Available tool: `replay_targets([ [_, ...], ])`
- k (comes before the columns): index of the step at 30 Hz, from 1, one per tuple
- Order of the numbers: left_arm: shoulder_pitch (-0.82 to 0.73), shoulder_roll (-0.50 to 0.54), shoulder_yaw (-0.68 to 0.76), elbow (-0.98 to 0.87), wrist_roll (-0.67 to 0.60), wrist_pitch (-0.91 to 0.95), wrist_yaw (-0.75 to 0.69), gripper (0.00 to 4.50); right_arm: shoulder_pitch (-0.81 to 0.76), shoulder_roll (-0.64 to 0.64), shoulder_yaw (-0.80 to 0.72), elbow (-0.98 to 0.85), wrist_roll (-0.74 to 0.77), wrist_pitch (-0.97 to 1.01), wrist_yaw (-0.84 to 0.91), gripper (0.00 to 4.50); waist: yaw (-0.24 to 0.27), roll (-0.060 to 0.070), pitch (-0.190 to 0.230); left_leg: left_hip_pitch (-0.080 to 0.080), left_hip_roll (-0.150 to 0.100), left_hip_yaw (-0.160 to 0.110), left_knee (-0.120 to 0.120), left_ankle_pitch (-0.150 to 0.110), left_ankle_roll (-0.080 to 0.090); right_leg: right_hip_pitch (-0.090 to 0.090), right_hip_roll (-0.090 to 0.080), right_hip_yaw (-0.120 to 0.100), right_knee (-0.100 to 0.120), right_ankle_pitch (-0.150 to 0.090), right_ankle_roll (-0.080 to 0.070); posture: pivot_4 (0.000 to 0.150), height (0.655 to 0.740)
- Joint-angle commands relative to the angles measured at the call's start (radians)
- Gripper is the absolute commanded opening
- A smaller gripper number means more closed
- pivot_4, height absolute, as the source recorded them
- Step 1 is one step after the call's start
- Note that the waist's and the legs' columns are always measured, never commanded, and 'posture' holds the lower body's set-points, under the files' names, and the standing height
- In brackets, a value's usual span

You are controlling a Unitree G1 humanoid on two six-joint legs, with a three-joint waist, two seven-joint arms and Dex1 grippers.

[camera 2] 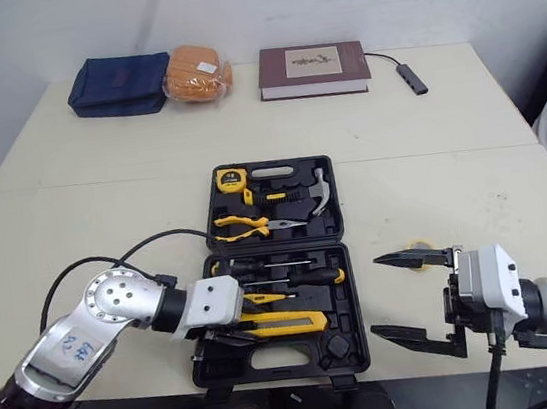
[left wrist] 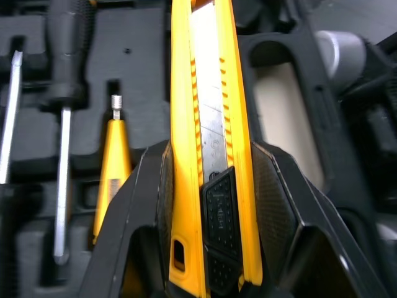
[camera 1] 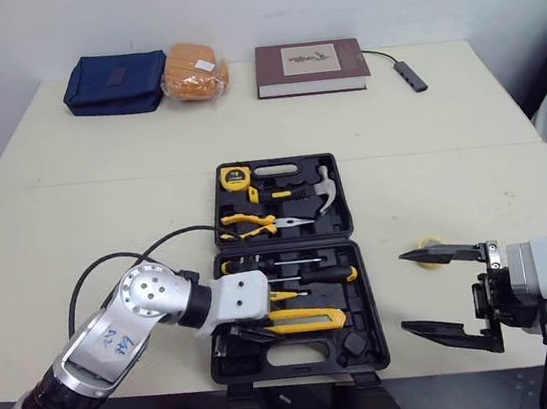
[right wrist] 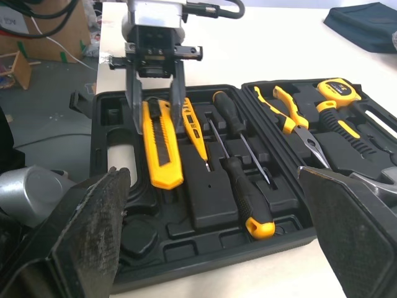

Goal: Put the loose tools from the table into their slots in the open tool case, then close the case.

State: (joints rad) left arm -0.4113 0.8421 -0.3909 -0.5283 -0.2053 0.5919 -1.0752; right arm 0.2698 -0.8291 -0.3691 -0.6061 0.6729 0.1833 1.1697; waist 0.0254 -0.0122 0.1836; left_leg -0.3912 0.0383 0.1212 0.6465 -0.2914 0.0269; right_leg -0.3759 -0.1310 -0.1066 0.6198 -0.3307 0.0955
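The left tool (right wrist: pixel 157 124) is clamped on the yellow utility knife (right wrist: pixel 162 149), which lies in the open tool case (camera 1: pixel 293 351) directly beneath it. The right tool (camera 1: pixel 404 292), fingers wide apart, hangs beside the case.

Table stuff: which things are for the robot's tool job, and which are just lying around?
For the job: tool case, utility knife in the left claw, pliers, hammer, tape measure, screwdrivers.
Just lying about: blue pouch, orange packet, book, cable adapter.
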Motion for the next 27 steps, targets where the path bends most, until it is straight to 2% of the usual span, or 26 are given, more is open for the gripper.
replay_targets([
  [1, -0.016, 0.001, -0.03, 0.0, 0.035, 0.003, -0.005, 1.15, 0.004, -0.005, -0.02, -0.036, 0.017, 0.002, -0.006, 4.5, 0.0, 0.0, 0.0, 0.0, 0.0, 0.0, 0.0, 0.0, 0.0, 0.0, 0.0, 0.0, 0.0, 0.0, 0.0, 0.15, 0.74],
  [20, -0.039, -0.04, -0.079, 0.008, 0.058, 0.077, -0.012, 1.15, 0.003, -0.007, -0.032, -0.039, 0.013, 0.01, -0.031, 4.5, 0.0, 0.0, 0.0, 0.001, 0.0, 0.0, 0.002, 0.001, 0.001, 0.001, 0.0, 0.0, 0.002, 0.0, 0.0, 0.15, 0.74],
  [21, -0.038, -0.045, -0.076, 0.007, 0.053, 0.057, -0.02, 2.16, 0.003, -0.006, -0.032, -0.038, 0.012, 0.009, -0.032, 4.5, 0.0, 0.0, 0.0, 0.001, 0.0, 0.0, 0.002, 0.001, 0.001, 0.001, 0.0, 0.0, 0.002, 0.0, 0.0, 0.15, 0.74],
  [23, -0.036, -0.061, -0.065, 0.011, 0.052, 0.012, -0.018, 2.75, 0.002, -0.005, -0.031, -0.038, 0.011, 0.008, -0.034, 4.5, 0.001, 0.0, 0.0, 0.001, 0.0, 0.0, 0.002, 0.001, 0.001, 0.001, 0.0, 0.0, 0.002, 0.0, 0.0, 0.15, 0.74],
  [26, -0.032, -0.077, -0.04, 0.014, 0.025, -0.026, -0.031, 4.15, -0.003, -0.001, -0.027, -0.039, 0.012, 0.01, -0.046, 4.5, 0.0, 0.0, 0.0, 0.0, 0.0, 0.0, 0.001, 0.002, -0.001, 0.001, 0.0, 0.0, 0.001, 0.0, 0.0, 0.15, 0.74],
  [27, -0.031, -0.079, -0.028, 0.016, 0.016, -0.028, -0.033, 4.47, -0.012, 0.005, -0.027, -0.041, 0.025, 0.019, -0.063, 4.5, -0.001, 0.0, 0.0, 0.0, 0.0, 0.0, 0.001, 0.002, -0.002, 0.001, 0.0, 0.0, 0.001, 0.0, 0.0, 0.15, 0.74],
])
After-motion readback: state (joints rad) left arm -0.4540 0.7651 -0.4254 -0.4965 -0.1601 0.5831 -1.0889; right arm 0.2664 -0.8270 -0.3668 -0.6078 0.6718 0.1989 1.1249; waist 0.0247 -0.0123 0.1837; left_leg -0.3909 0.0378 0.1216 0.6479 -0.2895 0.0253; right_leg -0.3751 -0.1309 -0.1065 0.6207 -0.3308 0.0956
